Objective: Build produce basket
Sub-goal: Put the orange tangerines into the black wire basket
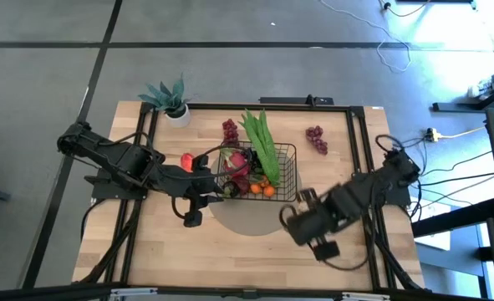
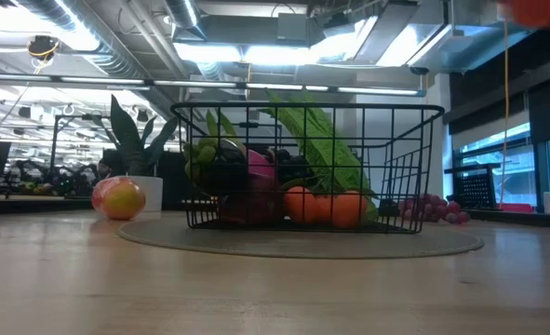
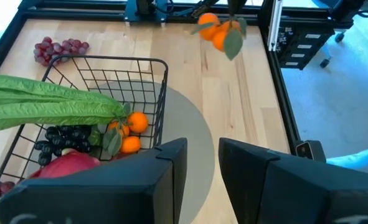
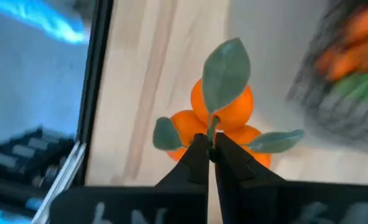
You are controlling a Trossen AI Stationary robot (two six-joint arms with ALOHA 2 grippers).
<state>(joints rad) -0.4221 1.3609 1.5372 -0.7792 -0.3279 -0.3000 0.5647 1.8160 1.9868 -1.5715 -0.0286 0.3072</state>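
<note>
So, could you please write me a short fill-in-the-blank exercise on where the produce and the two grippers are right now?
1. The right gripper is shut on the stem of a cluster of small ____ with green leaves.
2. The long green leaves lean out of the black wire ____.
3. The mango lies on the table ____ the basket.
4. The left gripper holds ____.

Missing words: oranges; basket; outside; nothing

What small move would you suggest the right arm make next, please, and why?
Probably carry it sideways until it hangs above the basket. The right end effector is shut on the stem of the orange cluster, lifted off the table beside the basket, which already holds other produce.
</note>
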